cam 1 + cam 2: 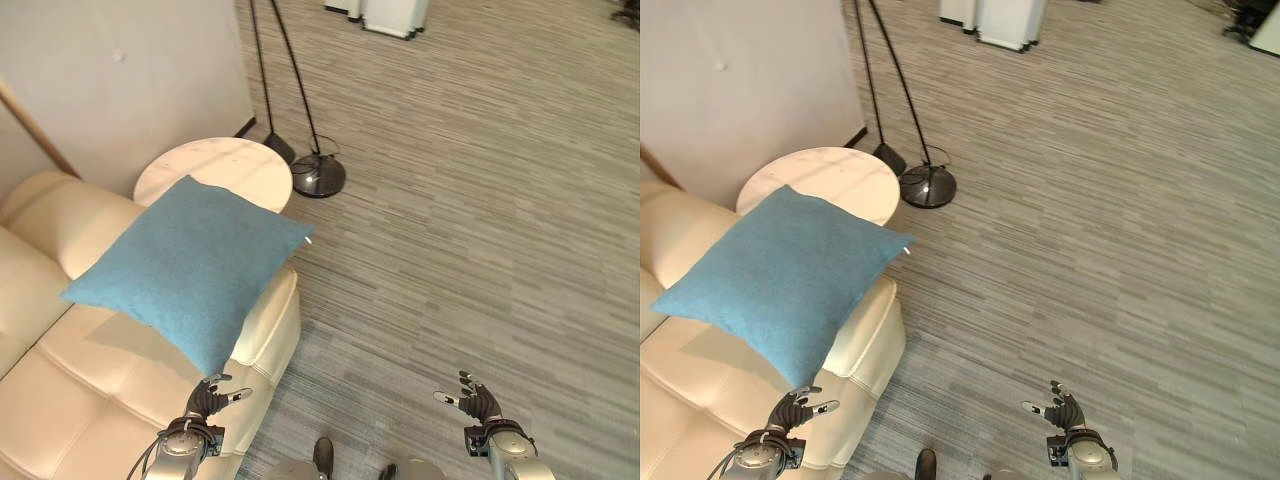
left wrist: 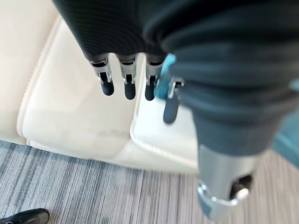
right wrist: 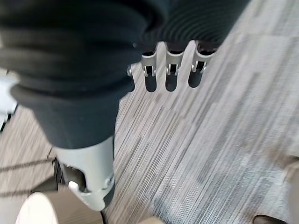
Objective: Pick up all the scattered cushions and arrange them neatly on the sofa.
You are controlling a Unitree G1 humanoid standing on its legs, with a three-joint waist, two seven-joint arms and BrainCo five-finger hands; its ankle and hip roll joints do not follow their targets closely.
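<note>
left hand (image 1: 207, 400) is seen low over the front corner of the sofa (image 1: 60, 390), fingers straight and relaxed, nothing held; in the left wrist view its fingers (image 2: 126, 79) are pointed down at the cream seat, with a sliver of blue showing just past them. right hand (image 1: 474, 401) is held out over bare floor (image 1: 480, 200), well apart from the sofa, fingers loosely spread, nothing held

blue cushion (image 1: 190, 265) is noted tilted across the sofa's armrest end, its far corner reaching over toward the round side table (image 1: 225, 165); its near lower corner comes down just above the left hand. whether it rests fully on the armrest cannot be told; a shadow is cast on the seat beneath it. it is touched by neither hand

a floor lamp (image 1: 318, 175) is recorded standing on the floor just beside the table

progress, as judged: one cushion is on or at the sofa, but lying skewed, not squared against the backrest, so straightening is judged outstanding. no other cushion is noted on the visible floor; whether more lie elsewhere cannot be told, so the task is taken as partly done at best
</note>
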